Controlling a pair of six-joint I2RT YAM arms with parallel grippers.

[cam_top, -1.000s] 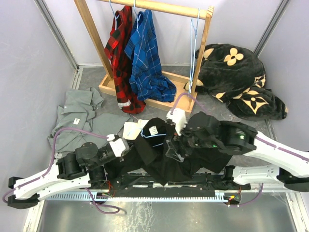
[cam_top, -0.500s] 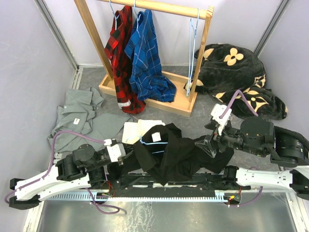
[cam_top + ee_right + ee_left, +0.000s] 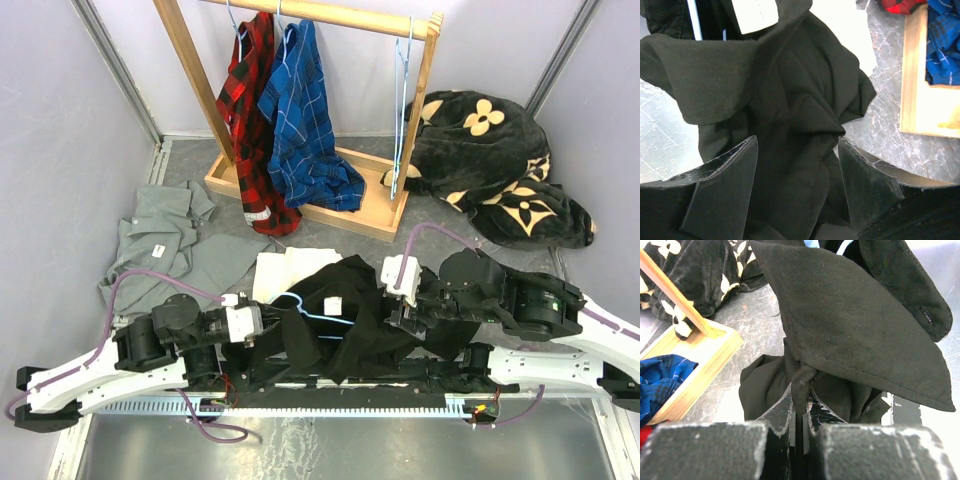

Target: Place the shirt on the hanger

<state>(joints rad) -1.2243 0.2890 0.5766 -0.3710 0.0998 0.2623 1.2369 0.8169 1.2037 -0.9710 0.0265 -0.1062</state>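
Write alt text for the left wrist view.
The left gripper is shut on a pinched fold of the black shirt, which rises in a peak above it. Behind lie a wooden rack base and a flowered blanket.

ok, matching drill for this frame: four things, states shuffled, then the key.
1. left gripper
2. right gripper
3. hanger
4. red plaid shirt

A. hangs on the wooden rack
B. open, above the black shirt
C. shut on a fold of the black shirt
D. lies on the black shirt

Pairs: 1-C, 2-B, 3-D, 4-A.
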